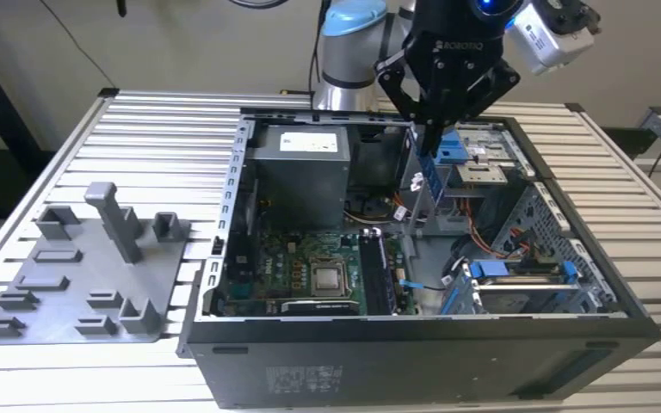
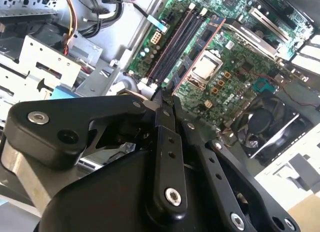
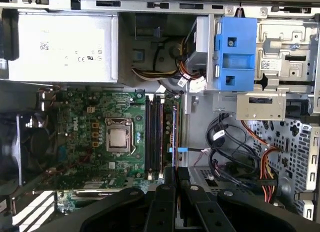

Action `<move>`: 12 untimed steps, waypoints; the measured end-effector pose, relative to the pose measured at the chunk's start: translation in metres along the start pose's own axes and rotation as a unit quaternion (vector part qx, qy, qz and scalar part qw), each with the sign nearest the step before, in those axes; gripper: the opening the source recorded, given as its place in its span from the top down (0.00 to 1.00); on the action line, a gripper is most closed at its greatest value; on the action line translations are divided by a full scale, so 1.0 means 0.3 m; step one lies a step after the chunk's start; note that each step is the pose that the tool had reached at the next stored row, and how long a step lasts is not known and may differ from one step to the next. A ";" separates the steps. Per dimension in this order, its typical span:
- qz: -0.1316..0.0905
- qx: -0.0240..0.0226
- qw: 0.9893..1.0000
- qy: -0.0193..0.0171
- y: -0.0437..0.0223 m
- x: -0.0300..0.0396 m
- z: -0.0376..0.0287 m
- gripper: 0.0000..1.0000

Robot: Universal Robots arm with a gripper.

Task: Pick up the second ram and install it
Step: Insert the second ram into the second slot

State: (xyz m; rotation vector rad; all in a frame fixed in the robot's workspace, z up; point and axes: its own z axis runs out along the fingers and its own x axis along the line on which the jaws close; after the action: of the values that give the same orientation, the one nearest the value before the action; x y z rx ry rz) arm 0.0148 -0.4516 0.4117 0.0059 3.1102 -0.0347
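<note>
the second ram [image 3: 174, 137] hung edge-on above the memory slots [image 3: 153, 137], the gripper [image 3: 174, 176] pinched narrow on it; done well, i judged, its edge needed squaring along a free slot, pressed evenly.

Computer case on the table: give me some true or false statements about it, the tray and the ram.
The computer case lies open, its motherboard exposed. True.
The grey tray sits inside the case. False: it lies on the table, at the exterior view's left of the case.
The fingers are shut on the second ram. True.
The second ram is seated in a slot. False: it is held above the motherboard.
</note>
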 end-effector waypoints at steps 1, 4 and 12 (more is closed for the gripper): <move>0.000 0.000 1.000 0.000 0.000 0.000 0.001 0.86; 0.000 0.000 1.000 0.000 0.000 0.001 0.005 0.86; 0.000 0.000 1.000 -0.001 0.001 0.013 0.028 0.86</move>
State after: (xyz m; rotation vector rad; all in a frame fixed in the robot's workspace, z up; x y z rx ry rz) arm 0.0113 -0.4516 0.4031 0.0069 3.1075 -0.0348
